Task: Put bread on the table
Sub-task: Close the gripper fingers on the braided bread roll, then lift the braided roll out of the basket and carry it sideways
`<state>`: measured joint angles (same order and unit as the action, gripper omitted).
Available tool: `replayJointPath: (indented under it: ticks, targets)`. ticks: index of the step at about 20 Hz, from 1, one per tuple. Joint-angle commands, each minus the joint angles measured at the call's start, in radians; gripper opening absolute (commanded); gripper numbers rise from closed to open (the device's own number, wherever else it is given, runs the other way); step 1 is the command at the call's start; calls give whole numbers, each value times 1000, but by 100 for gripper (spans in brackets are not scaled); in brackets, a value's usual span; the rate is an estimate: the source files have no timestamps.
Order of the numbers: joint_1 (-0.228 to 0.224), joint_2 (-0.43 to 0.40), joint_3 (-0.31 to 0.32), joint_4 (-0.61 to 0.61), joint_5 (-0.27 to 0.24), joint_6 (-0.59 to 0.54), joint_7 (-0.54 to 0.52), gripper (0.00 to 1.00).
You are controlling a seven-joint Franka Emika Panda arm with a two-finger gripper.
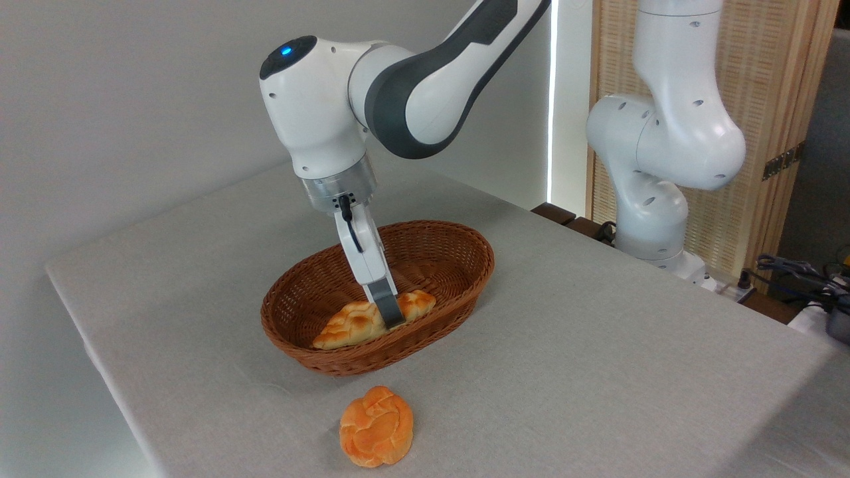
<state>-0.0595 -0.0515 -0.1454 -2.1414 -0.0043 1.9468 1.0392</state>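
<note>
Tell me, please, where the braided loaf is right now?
The loaf lies inside the wicker basket near the table's middle, along its front wall, with the gripper down at it.

Bread [352, 325] lies in the basket [458, 249] on the table [597, 372]; bun [376, 426] before the basket.

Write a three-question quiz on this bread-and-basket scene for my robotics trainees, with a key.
1. True or false: the braided loaf lies inside the wicker basket.
2. What lies on the grey table in front of the basket? A) knotted orange bun B) knife C) plate
3. Where is the gripper?

Key: 1 true. 2 A, the knotted orange bun. 3 Down in the basket at the loaf's middle; a grip cannot be confirmed.
</note>
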Motion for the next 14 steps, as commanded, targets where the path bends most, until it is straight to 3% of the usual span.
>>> replayJointPath:
  ticks: [1, 6, 14]
  targets:
    - [-5, -7, 6, 24, -63, -38, -27, 21]
    - [-5, -8, 6, 143, -170, -164, -56, 21]
    - [3, -13, 24, 238, -168, -291, -51, 22]
